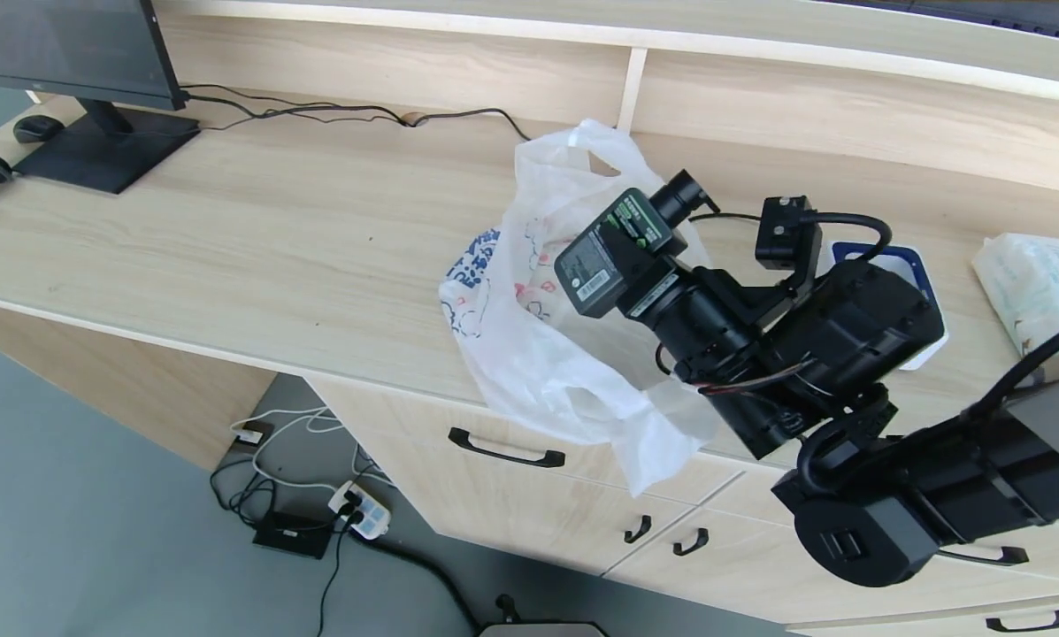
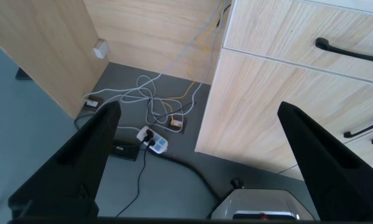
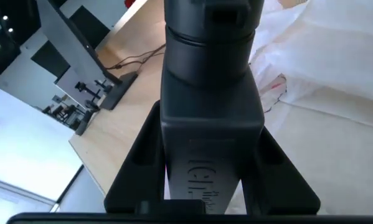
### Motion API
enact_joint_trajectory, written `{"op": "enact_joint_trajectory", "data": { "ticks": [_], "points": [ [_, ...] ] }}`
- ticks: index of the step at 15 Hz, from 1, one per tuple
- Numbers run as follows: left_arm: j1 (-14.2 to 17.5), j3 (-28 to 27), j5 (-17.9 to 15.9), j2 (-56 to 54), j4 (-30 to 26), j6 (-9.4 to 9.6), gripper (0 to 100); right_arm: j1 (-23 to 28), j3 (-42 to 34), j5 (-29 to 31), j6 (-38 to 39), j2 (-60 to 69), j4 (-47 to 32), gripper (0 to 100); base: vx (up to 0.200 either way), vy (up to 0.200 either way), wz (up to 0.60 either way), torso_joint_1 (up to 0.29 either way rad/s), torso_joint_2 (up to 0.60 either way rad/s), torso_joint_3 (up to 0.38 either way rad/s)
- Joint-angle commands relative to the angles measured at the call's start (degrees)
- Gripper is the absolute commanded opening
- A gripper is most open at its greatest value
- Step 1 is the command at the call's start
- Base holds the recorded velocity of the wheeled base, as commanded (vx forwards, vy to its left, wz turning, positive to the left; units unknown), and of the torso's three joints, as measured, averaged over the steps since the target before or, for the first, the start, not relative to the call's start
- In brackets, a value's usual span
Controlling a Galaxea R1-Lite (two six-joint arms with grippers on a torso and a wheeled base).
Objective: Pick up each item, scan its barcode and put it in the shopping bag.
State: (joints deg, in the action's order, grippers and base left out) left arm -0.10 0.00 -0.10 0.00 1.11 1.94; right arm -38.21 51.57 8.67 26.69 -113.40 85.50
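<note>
My right gripper point(image 1: 657, 283) is shut on a black pump bottle that carries a white and green label. It holds the bottle over the white plastic shopping bag point(image 1: 538, 345), which lies crumpled on the counter and hangs over its front edge. In the right wrist view the bottle point(image 3: 211, 93) sits clamped between both fingers of the right gripper point(image 3: 208, 171), with the bag point(image 3: 323, 56) beyond it. My left gripper point(image 2: 198, 168) is open and holds nothing. It hangs low beside the drawers, over the floor.
A white soft packet point(image 1: 1038, 283) lies at the counter's far right, and a blue and white box point(image 1: 909, 261) sits behind the right arm. A monitor point(image 1: 69, 53) stands at the back left. Cables and a power strip point(image 2: 154, 140) lie on the floor.
</note>
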Motion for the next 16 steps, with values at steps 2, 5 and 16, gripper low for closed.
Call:
{"op": "enact_joint_trajectory", "data": {
  "ticks": [2, 5, 16],
  "points": [
    [0.01, 0.00, 0.01, 0.00, -0.05, 0.08, 100, -0.47, 1.61, -0.32, 0.21, -3.85, 0.01, 0, 0.000, 0.000, 0.00, 0.000, 0.00, 0.000],
    [0.01, 0.00, 0.01, 0.00, 0.03, 0.17, 100, -0.20, 1.43, -0.14, -0.85, -5.52, -0.34, 0, 0.000, 0.000, 0.00, 0.000, 0.00, 0.000],
    [0.01, 0.00, 0.01, 0.00, 0.21, 0.08, 100, -0.29, 2.75, 0.21, -10.86, -4.38, 0.72, 100, 0.000, 0.000, 0.00, 0.000, 0.00, 0.000]
  ]
}}
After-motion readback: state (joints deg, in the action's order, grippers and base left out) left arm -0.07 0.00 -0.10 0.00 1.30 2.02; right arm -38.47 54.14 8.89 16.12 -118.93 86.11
